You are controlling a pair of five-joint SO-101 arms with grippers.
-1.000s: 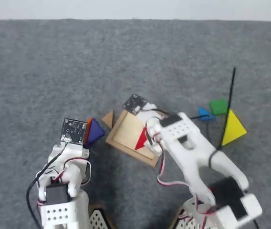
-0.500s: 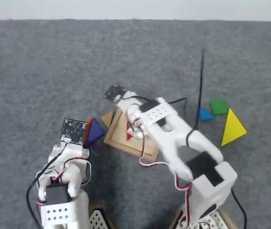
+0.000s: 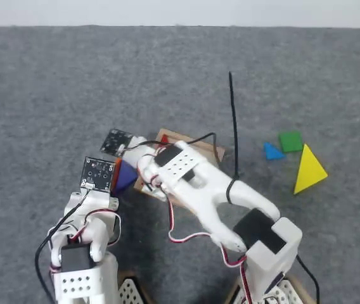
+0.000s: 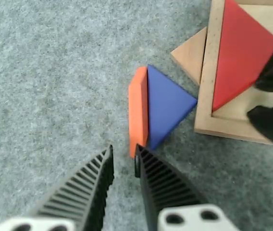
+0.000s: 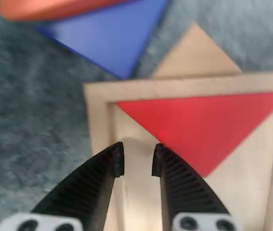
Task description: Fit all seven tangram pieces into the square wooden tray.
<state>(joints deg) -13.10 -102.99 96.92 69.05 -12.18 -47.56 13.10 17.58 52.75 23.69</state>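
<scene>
Square wooden tray (image 5: 95, 125): flat on the grey tabletop (image 3: 53, 82) between the two arms, largely under the right arm.
Large red triangle (image 5: 204, 125): inside the tray, long edge flush to one inner wall, point toward the middle; probably seated so to leave room for the rest.
Right gripper (image 5: 137, 154): low over the tray's corner, just beside the red triangle; fingers parted by a narrow gap, pinching nothing.
Left gripper (image 4: 124, 156): slightly spread, empty, just at the end of the narrow orange piece (image 4: 137, 110); seemingly lined up for it.
Dark blue triangle (image 4: 167, 103): touching the narrow orange piece, just outside the tray.
Plain wooden triangle (image 4: 192, 54): outside, against the rim.
Yellow triangle (image 3: 308, 170), green square (image 3: 290, 140), small light-blue triangle (image 3: 272, 151): well apart from the tray, not yet fitted.
</scene>
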